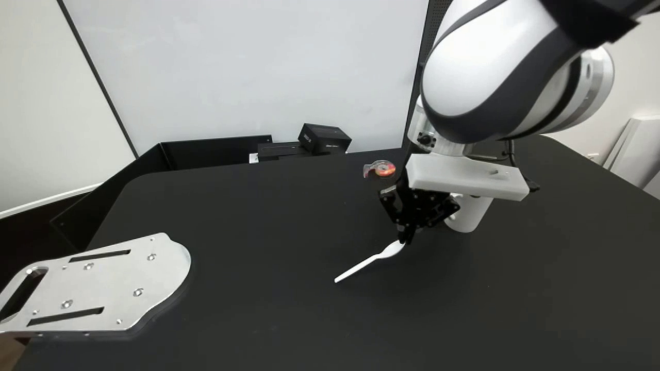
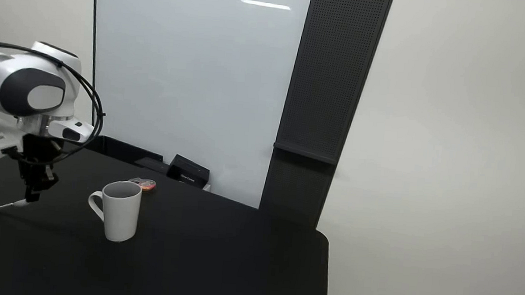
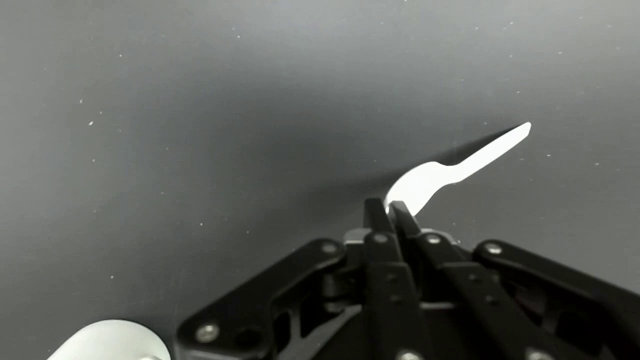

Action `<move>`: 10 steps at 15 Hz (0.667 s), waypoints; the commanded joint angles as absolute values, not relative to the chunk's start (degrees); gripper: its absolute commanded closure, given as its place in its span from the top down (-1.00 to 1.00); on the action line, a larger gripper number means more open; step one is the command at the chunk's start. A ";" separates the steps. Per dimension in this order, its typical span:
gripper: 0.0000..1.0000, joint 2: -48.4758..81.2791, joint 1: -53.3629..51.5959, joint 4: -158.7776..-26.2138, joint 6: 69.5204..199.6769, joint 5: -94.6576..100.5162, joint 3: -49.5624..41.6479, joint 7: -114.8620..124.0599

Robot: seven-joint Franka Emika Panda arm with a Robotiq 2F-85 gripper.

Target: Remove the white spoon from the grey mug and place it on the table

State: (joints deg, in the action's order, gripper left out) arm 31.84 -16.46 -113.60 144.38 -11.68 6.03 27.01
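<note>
The white spoon [image 1: 390,250] slants down from my fingertips, bowl end up and handle end low at the black table [image 1: 289,319]. It also shows in an exterior view [image 2: 20,203] and in the wrist view [image 3: 425,182]. My gripper [image 3: 386,205] is nearly closed, with the tip of the spoon's bowl pinched between its fingertips. The grey mug [image 2: 120,216] stands upright on the table, apart from the spoon. The mug is partly hidden behind the arm in an exterior view [image 1: 468,214], and its edge shows at the lower left of the wrist view [image 3: 112,342].
A white perforated metal plate [image 1: 113,288] lies at the table's side. A small tape dispenser [image 1: 382,168] lies near the back edge, behind the mug. Black boxes [image 1: 325,139] sit beyond the back edge, by the whiteboard.
</note>
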 commanded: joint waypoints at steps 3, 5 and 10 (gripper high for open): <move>0.00 31.07 -18.73 -113.24 143.77 -8.17 2.95 29.75; 0.28 29.70 -18.69 -112.89 143.10 -7.24 2.93 28.81; 0.92 28.53 -17.95 -112.43 143.57 -4.30 3.90 27.06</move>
